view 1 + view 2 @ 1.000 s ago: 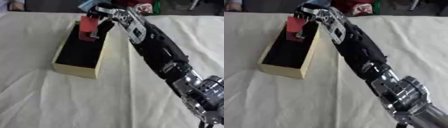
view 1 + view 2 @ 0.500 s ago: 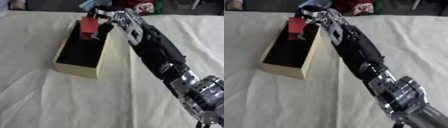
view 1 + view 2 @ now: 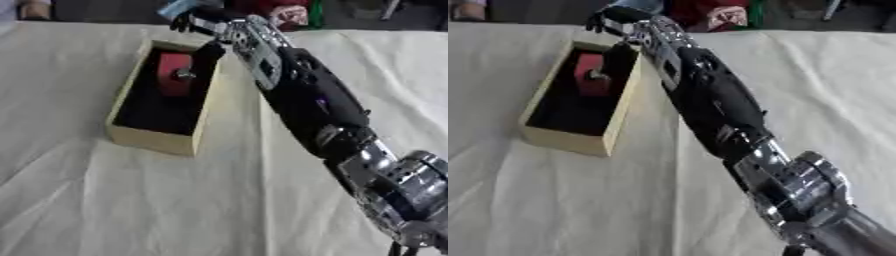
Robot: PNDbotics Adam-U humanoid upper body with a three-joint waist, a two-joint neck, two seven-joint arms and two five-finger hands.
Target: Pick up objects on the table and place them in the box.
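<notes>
A pale wooden box (image 3: 154,141) with a dark inside stands on the cream cloth at the left centre. A red block (image 3: 172,75) lies inside its far half. My right arm reaches in from the lower right. My right hand (image 3: 213,26) hovers over the box's far right corner, open with fingers spread, holding nothing. Its thumb (image 3: 210,50) reaches into the box, its tip at the block. My left hand shows in neither view.
Red and green things (image 3: 290,12) and a blue thing (image 3: 176,7) lie past the table's far edge behind my hand. The wrinkled cream cloth (image 3: 105,200) covers the whole table in front of the box.
The red block was pinched in my right hand above the box's far end. Now it lies inside the box and the hand has let go and opened.
</notes>
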